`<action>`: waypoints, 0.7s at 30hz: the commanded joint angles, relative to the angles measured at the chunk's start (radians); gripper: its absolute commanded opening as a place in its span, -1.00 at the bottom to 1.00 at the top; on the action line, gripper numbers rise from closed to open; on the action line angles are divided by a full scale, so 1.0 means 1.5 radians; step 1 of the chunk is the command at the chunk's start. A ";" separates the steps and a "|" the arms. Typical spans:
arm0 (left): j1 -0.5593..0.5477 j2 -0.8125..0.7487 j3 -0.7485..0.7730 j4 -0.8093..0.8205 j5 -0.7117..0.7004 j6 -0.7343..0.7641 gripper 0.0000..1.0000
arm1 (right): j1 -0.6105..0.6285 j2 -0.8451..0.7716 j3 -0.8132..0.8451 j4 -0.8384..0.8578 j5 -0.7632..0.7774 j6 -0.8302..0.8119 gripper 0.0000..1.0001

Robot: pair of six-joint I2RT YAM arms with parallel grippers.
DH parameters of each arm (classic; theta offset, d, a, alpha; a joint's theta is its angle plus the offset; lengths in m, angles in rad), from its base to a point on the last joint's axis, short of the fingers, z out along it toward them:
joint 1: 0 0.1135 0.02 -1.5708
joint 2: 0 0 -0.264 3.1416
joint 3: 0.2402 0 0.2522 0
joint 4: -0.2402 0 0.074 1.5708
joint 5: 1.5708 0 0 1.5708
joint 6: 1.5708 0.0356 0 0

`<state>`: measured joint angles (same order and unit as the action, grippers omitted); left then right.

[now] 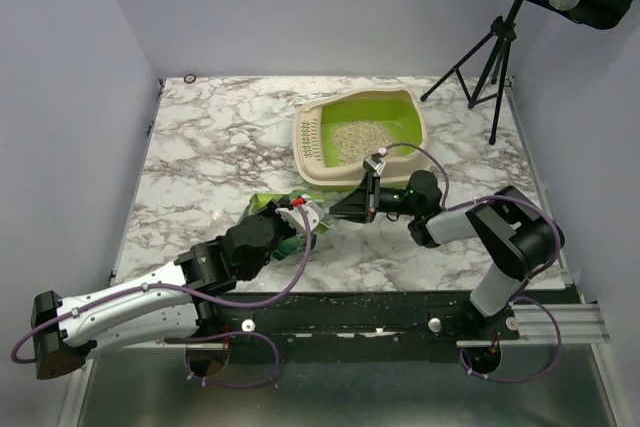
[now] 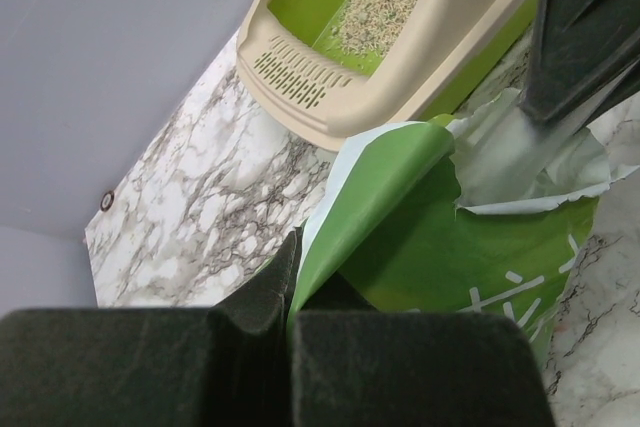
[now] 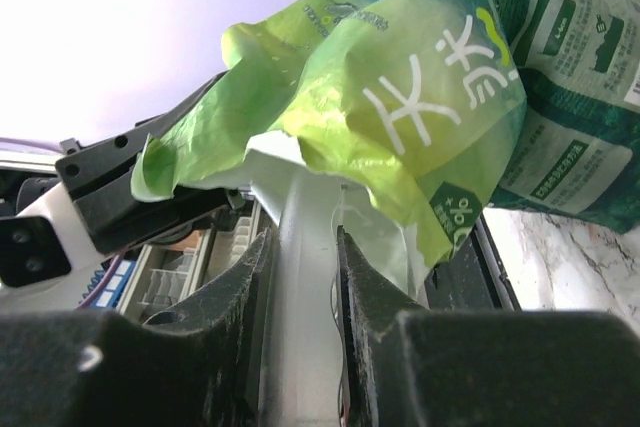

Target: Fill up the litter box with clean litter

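Top external: litter box [image 1: 325, 172] lies crosswise, slots left.

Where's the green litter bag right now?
Top view: the green bag is mid-table, just on the arms' side of the litter box, pinched in the left gripper.

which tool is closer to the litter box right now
Right. The right tool is just off the near rim of the litter box, holding a clear scoop in the green bag; the left tool pinches the bag, farther from the box.
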<state>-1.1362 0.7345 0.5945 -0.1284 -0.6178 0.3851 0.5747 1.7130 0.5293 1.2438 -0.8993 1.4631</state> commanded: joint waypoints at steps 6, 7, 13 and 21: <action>-0.005 0.008 0.008 0.030 0.019 -0.001 -1.00 | -0.050 -0.066 -0.076 0.244 -0.039 0.016 -0.99; -0.005 0.009 0.008 0.029 0.018 -0.002 -1.00 | -0.055 -0.069 -0.084 0.247 -0.042 0.017 -0.99; -0.005 0.007 0.007 0.032 0.016 -0.001 -1.00 | -0.095 -0.097 -0.135 0.284 -0.051 0.039 -0.99; -0.004 0.017 0.005 0.037 0.023 -0.002 -1.00 | -0.148 -0.145 -0.175 0.287 -0.076 0.057 -0.99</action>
<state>-1.1362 0.7521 0.5945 -0.1204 -0.6170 0.3935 0.3832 1.5291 0.2924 1.2938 -0.9577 1.5299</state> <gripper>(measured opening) 0.008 0.334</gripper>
